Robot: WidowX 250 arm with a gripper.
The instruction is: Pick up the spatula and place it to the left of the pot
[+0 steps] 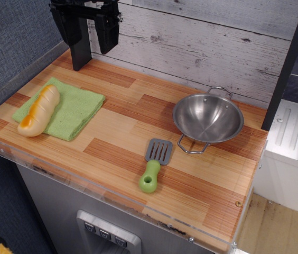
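Observation:
The spatula (pixel 155 164) lies flat on the wooden counter near the front, grey slotted blade toward the back, lime-green handle toward the front edge. The shiny steel pot (pixel 208 118) sits just behind and to the right of it, one wire handle almost touching the blade's right side. My gripper (pixel 88 42) hangs at the back left, well above the counter and far from both, its two black fingers apart and empty.
A green cloth (pixel 70 112) lies at the left with a yellow-orange bread loaf (pixel 39 111) on its left part. A wooden wall runs along the back, a blue wall along the left. The counter's front edge has a clear plastic lip (pixel 106 197).

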